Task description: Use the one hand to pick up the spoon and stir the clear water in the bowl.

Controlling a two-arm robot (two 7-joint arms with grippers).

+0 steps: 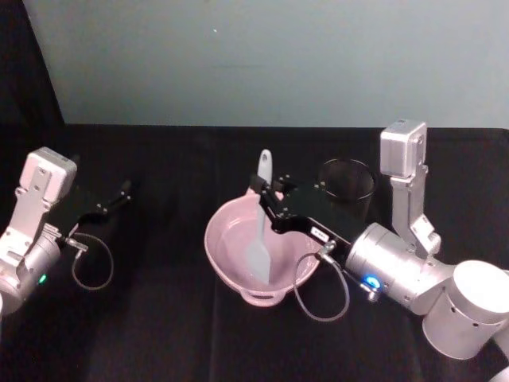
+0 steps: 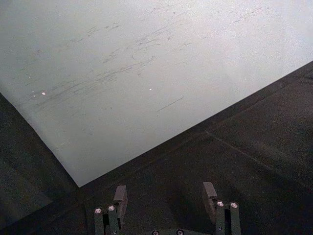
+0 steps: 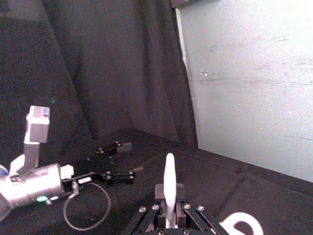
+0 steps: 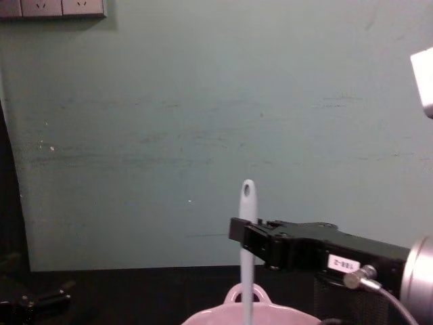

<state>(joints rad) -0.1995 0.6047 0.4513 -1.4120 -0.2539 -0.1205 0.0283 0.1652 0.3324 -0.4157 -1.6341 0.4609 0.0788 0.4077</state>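
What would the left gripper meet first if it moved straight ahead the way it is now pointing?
Nothing close: the left gripper, open, points over the black table towards the pale wall, which looks like the first thing in line, though depth is unclear.

Chest view's lower edge cuts off the bowl (image 4: pixel 287 317) and spoon (image 4: pixel 247 203).

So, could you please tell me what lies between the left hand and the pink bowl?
Nothing: in the head view, only bare black tabletop separates the left hand from the bowl.
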